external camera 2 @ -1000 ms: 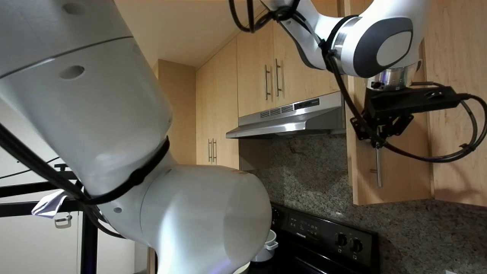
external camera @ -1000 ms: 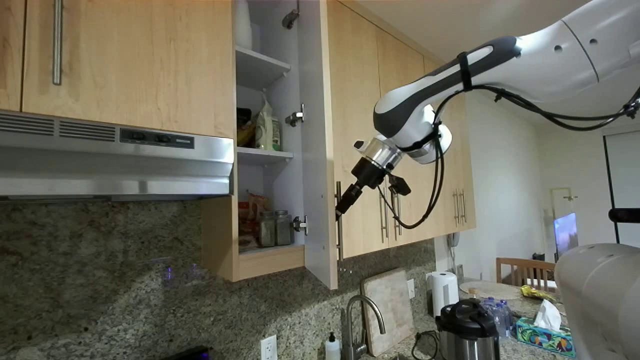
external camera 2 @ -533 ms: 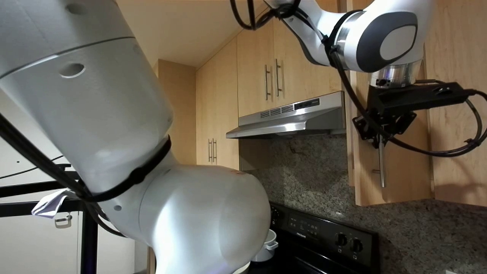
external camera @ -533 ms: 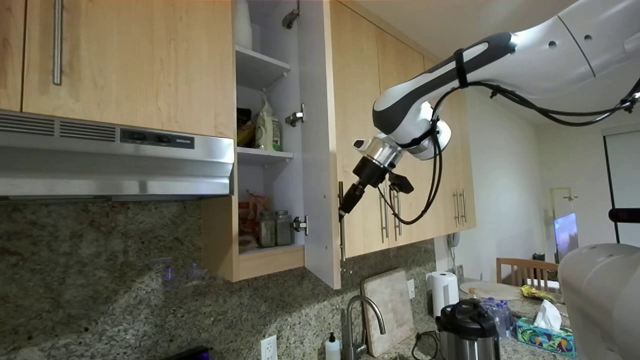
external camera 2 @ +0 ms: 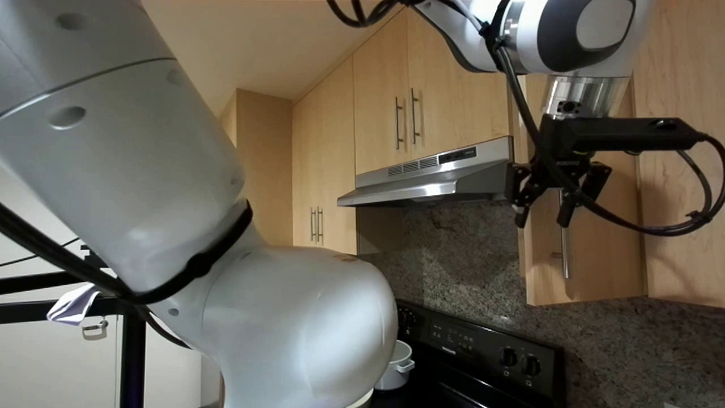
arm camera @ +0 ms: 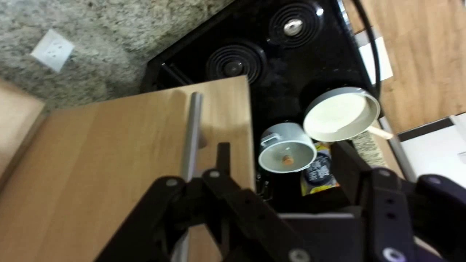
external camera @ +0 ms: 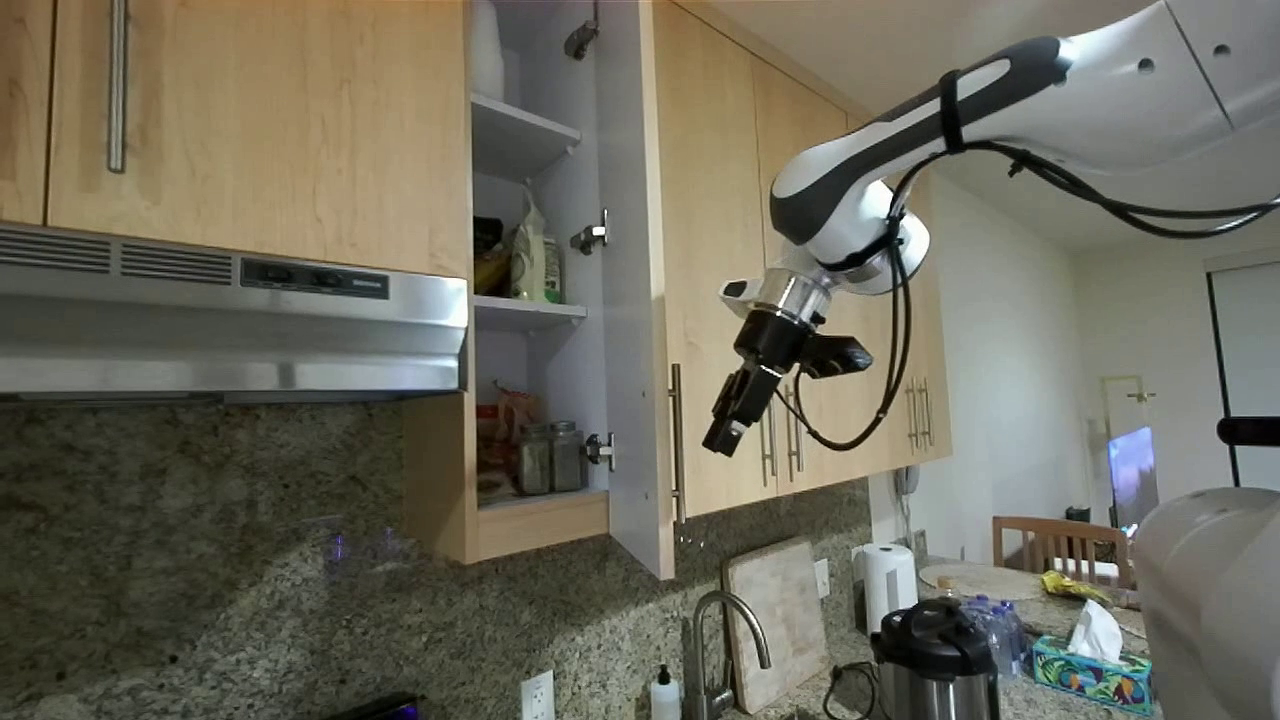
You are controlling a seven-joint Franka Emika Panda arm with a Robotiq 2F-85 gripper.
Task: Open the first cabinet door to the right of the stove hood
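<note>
Two fingers of the gripper stand spread, holding nothing, apart from the slim bar handle in an exterior view. Beyond it, the first cabinet door stands swung outward, to the right of the stove hood, baring the shelves. The pull looks done and the release in hand; the next move probably calls for backing clear without snagging the bar handle, or for setting a finger behind the door's free edge should it need widening. Half a second ago the fingers met the bar handle; now they are off it and parted, and the door has slipped slightly back toward the hood.
</note>
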